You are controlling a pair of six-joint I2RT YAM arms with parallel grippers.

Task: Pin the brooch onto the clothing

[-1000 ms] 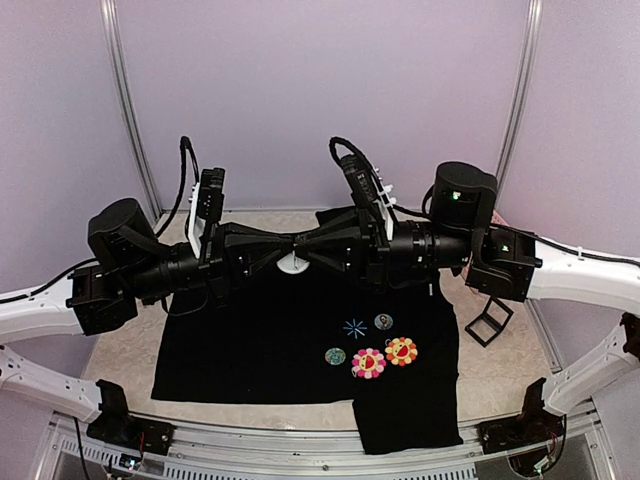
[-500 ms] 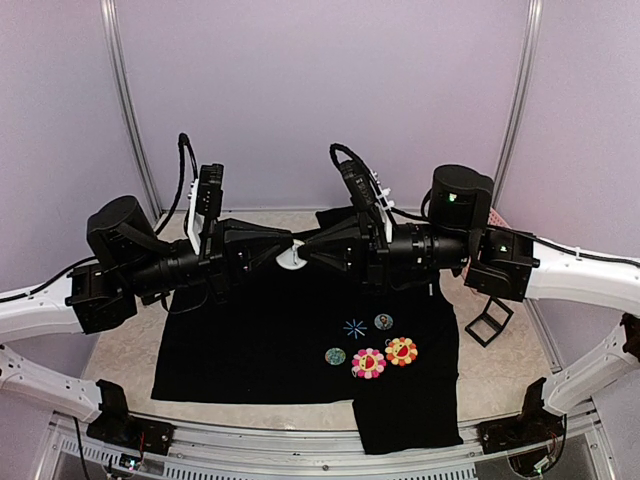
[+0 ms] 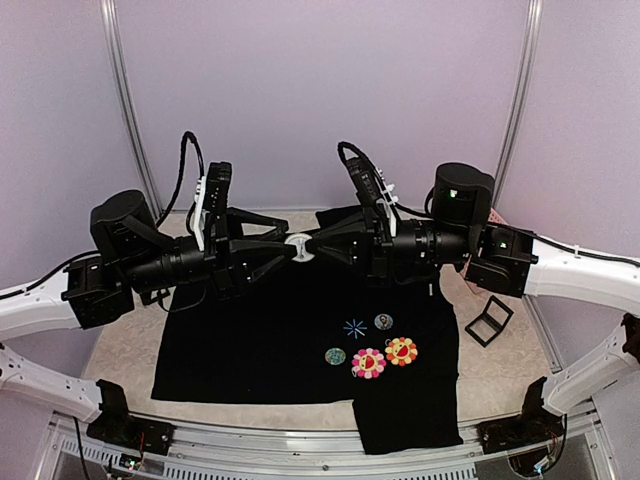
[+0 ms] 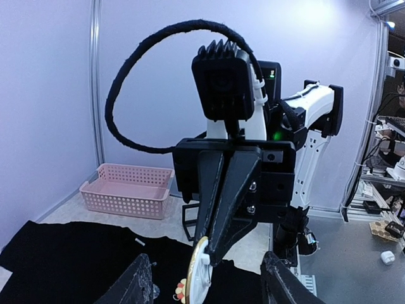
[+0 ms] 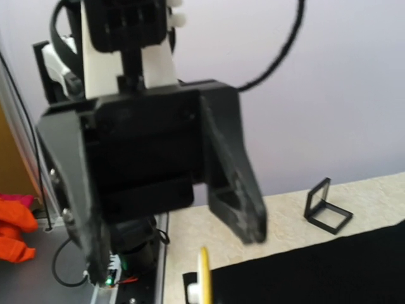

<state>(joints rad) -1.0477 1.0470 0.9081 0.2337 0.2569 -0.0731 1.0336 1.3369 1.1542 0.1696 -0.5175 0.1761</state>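
Both arms reach inward, tips meeting; left end effector (image 3: 283,250) gapes apart, right end effector (image 3: 314,246) pinches the brooch (image 3: 298,247).

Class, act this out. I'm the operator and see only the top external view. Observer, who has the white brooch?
Observer: The left wrist view shows the right fingers shut on the brooch, pinching its edge at their tips.
Operator: Do the left fingers touch it?
Observer: No. There, the left fingers stand wide apart, a gap either side of it.
Operator: Anything about the brooch itself?
Observer: The right wrist view shows a yellow rim, edge-on.
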